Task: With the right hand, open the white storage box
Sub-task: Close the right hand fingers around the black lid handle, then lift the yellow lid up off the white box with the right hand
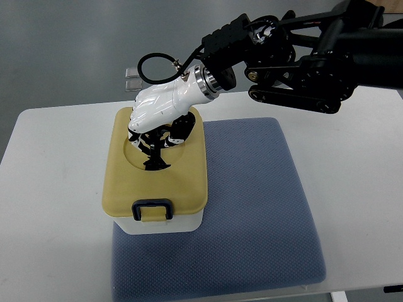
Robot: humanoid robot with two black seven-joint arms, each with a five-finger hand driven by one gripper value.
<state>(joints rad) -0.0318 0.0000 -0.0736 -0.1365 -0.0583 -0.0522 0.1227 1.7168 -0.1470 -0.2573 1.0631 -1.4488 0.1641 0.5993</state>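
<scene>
Table point(56, 145): white top, bearing a blue mat and the box.
Mat point(252, 207): blue-grey, textured, lying flat on the table's middle and right part.
Box point(157, 223): white body, standing upright on the mat's left edge, partly over the bare table.
Lid point(186, 182): tan, seated on the box, with a round recess in its rear half.
Latch point(152, 209): dark-framed clasp at the lid's front edge, flipped up over the lid.
Right arm point(315, 56): black linkage entering from the upper right edge and reaching left over the table's far side.
Wrist point(204, 80): silver ring joining the black arm to the white hand; a black cable loops above it.
Right hand point(157, 113): white shell, palm down, over the rear of the lid, above the recess.
Fingers point(153, 148): black-jointed, curled downward into the recess, tips at or near its floor; whether they clamp anything cannot be told.
Clear item point(132, 78): small transparent piece beyond the table's far edge, behind the box, apart from it.
</scene>
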